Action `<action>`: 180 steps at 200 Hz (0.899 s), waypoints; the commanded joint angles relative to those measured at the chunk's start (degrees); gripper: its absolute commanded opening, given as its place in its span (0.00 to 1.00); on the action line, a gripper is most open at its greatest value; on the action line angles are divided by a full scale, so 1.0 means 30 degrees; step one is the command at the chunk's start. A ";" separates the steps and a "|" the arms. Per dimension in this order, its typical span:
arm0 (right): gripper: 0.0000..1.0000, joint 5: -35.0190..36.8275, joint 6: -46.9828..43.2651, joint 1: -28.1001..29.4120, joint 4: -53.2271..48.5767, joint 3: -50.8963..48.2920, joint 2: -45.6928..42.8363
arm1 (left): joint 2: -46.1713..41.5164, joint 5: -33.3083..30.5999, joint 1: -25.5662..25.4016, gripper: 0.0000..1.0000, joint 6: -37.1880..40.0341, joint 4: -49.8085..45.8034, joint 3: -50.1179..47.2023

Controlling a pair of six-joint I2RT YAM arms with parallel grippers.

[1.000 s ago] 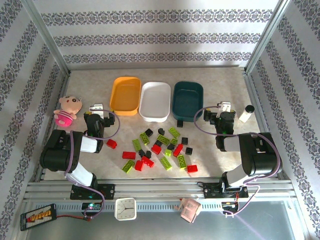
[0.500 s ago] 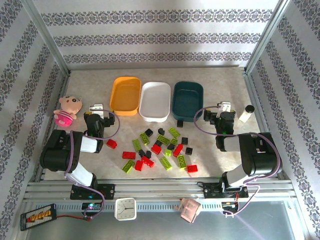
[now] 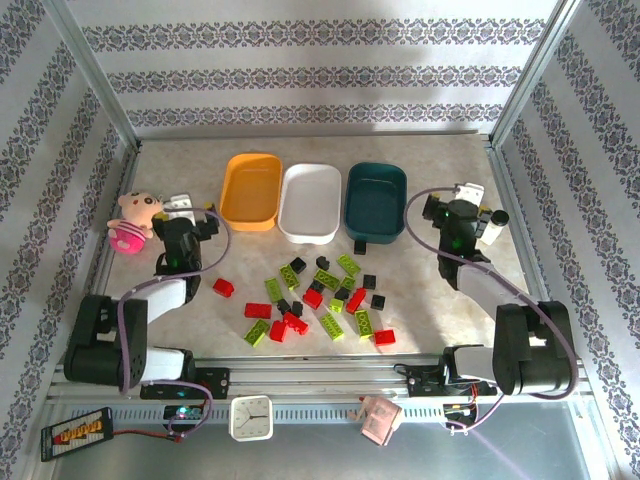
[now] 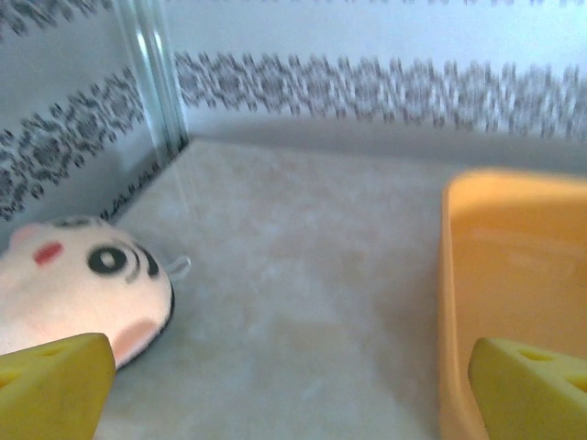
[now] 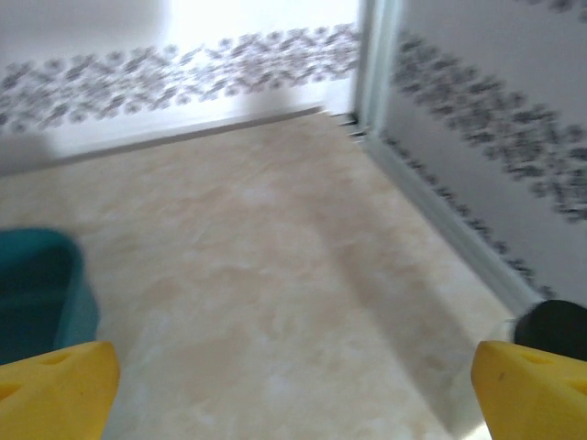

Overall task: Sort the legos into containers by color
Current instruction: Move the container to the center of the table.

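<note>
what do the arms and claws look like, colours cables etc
Both arms match: the left arm and right arm have bulky black joints joined by pale grey-white links, with a thin purple cable running along each. The left claw and right claw have black bodies with white parts at the tip, and the wrist views show blocky yellow fingertips.
</note>
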 commanded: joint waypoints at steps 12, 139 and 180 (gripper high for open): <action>0.98 0.0223 0.6096 0.0034 -0.5809 0.1994 -0.0570 | -0.2389 -0.0396 -0.0017 0.99 -0.7084 -0.2205 0.0638; 0.90 -0.3650 0.6032 0.2224 -0.4862 0.3098 0.1103 | -0.1492 1.3852 0.0482 0.99 -1.3201 0.2368 0.2585; 0.91 -0.8993 0.5215 0.3132 -0.6800 0.5779 0.3140 | 0.0932 1.4482 -0.1729 0.82 -0.9689 -0.1021 0.5179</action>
